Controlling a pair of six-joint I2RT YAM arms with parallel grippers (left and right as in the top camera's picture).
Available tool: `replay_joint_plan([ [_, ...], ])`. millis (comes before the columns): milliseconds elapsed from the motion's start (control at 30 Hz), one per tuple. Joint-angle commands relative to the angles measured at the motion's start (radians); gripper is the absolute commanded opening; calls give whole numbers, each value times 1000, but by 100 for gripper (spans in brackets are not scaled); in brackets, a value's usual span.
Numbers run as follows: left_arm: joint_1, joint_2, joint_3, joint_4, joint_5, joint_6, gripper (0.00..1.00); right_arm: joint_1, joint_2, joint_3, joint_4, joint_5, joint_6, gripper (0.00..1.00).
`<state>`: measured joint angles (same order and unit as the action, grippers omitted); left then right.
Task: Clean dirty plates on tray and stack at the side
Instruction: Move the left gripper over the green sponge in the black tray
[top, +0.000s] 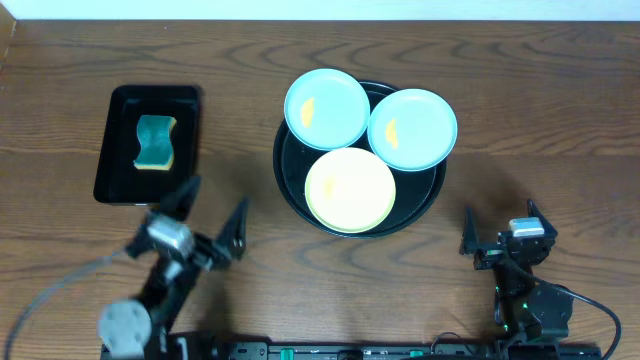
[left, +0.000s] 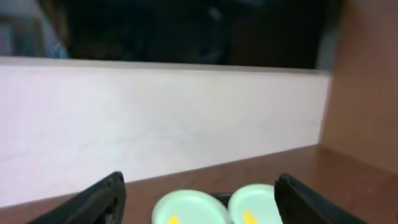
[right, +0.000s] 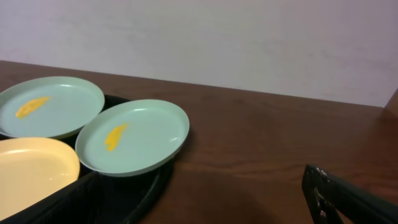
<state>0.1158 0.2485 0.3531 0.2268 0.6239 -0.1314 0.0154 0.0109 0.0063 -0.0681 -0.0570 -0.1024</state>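
Three plates lie on the round black tray (top: 283, 172) at the table's middle: a light blue plate (top: 327, 108) at the far left, a second light blue one (top: 412, 129) at the far right, each with an orange smear, and a pale yellow plate (top: 349, 189) in front. My left gripper (top: 210, 212) hovers open near the front left, well short of the tray, and its wrist view catches both blue plates (left: 189, 210) (left: 252, 202) between its fingers. Off to the tray's front right my right gripper (top: 500, 228) stands open and empty, with the nearer blue plate (right: 134, 135) ahead of it.
A rectangular black tray (top: 115, 160) holding a green-and-yellow sponge (top: 155, 142) sits at the left, just beyond my left gripper. Bare wood table (top: 540, 120) stretches right of the round tray. A pale wall (right: 249, 43) stands behind the table.
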Motion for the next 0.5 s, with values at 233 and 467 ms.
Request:
replay_joint_plan([
  [233, 10, 626, 620, -419, -135, 124, 77, -3, -2, -1, -5, 0, -3, 99],
  [467, 99, 781, 719, -530, -240, 80, 77, -3, -2, -1, -5, 0, -3, 99],
])
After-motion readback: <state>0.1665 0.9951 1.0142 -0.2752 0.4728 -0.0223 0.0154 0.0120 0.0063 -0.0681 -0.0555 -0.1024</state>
